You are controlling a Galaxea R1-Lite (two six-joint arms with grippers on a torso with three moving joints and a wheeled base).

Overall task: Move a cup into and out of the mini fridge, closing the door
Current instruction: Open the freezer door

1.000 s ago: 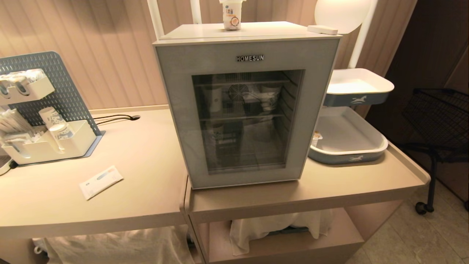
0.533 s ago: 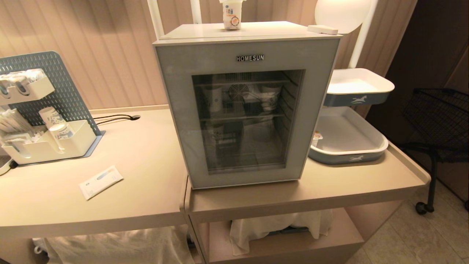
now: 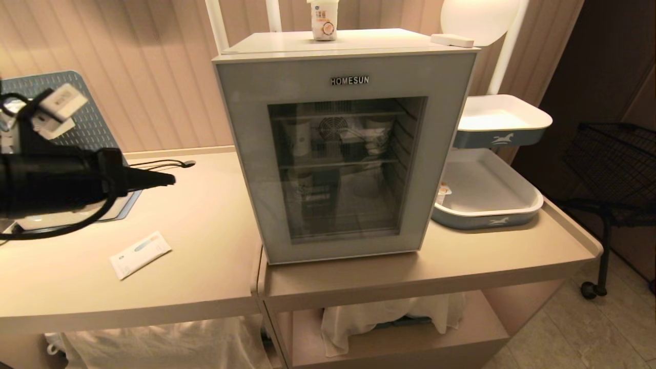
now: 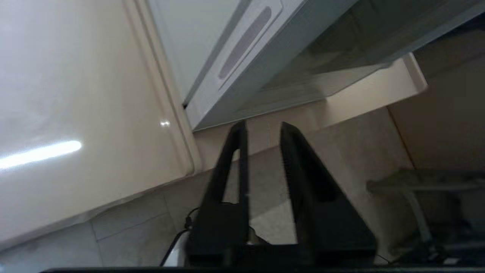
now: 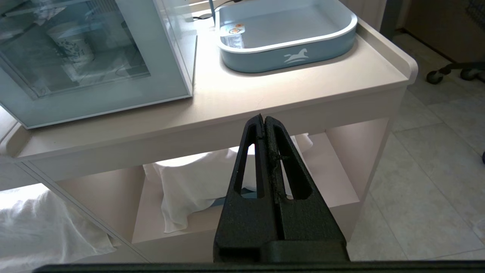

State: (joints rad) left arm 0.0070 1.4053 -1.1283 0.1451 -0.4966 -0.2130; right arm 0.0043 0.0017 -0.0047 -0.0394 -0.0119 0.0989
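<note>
Now, in the head view, the mini fridge (image 3: 344, 148) stands upright on the beige counter (image 3: 205, 241) with the door (image 3: 346, 154) shut flat against its front, HOMESUN lettering along the top and wire shelves dimly visible through the dark glass. The cup (image 3: 323, 20) sits upright on the fridge's roof near the back edge, its long axis vertical and lid uppermost, only partly in frame; it probably waits there so it can be lifted once the door is open. The left gripper (image 3: 166, 179) reaches in level from the left edge, tips pointing toward the fridge's left side but well apart from it, likely heading for the door edge.

From the left wrist view, that gripper (image 4: 261, 131) has its jaws a narrow gap apart and holds nothing; the fridge's side and door edge (image 4: 242, 72) lie ahead.

From the right wrist view, the right gripper (image 5: 264, 121) hangs parked below the counter's front edge, jaws pressed together and empty, near the blue tray (image 5: 288, 57).
</note>
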